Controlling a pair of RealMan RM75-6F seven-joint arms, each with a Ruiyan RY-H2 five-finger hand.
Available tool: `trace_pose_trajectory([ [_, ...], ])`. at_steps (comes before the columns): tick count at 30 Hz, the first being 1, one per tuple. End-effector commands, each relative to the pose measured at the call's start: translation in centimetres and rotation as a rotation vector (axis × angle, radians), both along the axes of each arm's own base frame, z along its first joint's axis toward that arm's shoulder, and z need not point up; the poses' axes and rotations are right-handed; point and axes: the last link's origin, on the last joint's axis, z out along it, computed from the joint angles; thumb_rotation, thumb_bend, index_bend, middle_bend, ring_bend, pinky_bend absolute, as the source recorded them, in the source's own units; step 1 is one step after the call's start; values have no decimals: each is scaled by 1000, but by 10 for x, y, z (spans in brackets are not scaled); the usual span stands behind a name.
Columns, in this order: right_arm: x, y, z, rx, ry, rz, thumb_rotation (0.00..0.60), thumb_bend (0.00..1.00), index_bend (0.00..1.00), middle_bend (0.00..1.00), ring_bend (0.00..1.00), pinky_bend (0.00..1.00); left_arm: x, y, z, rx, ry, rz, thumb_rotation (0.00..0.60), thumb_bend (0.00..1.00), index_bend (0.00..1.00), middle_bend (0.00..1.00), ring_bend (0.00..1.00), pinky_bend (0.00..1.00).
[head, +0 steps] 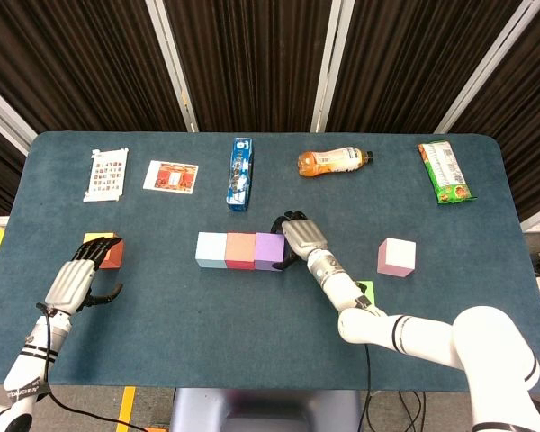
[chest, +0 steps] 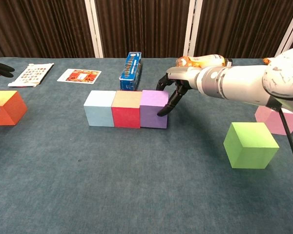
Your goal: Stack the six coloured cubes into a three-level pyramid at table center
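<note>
Three cubes in a row at table centre, sides touching: light blue cube [head: 211, 249] on the left, red cube [head: 240, 249] in the middle, purple cube [head: 269, 250] on the right. No second level yet. Right hand [head: 299, 238] just right of the purple cube, dark fingertips [chest: 167, 108] astride its front and back faces, fingers apart, nothing held. Green cube [chest: 249, 144] near and to the right, mostly hidden under the right forearm from the head camera. Pink cube [head: 396, 256] further right, well apart from the row. Orange cube [head: 108, 250] way over on the left, left hand [head: 79, 281] just beside its near side, fingers spread, gripping nothing. Along the far edge, left to right: white card [head: 106, 175], red-printed packet [head: 171, 175], blue box [head: 240, 173], orange bottle [head: 333, 162] lying on its side, green snack pack [head: 445, 171].
</note>
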Motion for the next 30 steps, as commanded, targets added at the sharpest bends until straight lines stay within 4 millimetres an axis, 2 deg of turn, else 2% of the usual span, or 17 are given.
trace_pose_trajectory([
  [1, 1, 0, -1, 1, -1, 1, 600, 283, 457, 269, 150, 143, 0, 0, 0, 0, -1, 0, 600, 353, 93, 83, 41, 80],
  [8, 1, 1, -4, 8, 6, 4, 600, 283, 431, 262, 142, 126, -2, 0, -1, -1, -2, 4, 600, 352, 94, 84, 41, 80],
  [12, 0, 3, -3, 13, 11, 8, 600, 283, 322, 248, 128, 113, -2, 0, -1, -1, -2, 4, 600, 353, 94, 83, 41, 80],
  [15, 0, 4, -3, 14, 8, 9, 600, 283, 280, 247, 127, 111, -2, 0, -2, -3, -3, 3, 600, 353, 94, 83, 40, 80],
  [25, -2, 6, 1, 14, 16, 9, 600, 283, 257, 244, 120, 111, -2, 0, -2, -4, -4, 2, 600, 354, 94, 83, 41, 80],
  [30, -5, 8, 14, 10, 17, 18, 600, 283, 220, 238, 106, 104, -3, -2, -2, -6, -2, 6, 600, 354, 94, 83, 40, 80],
])
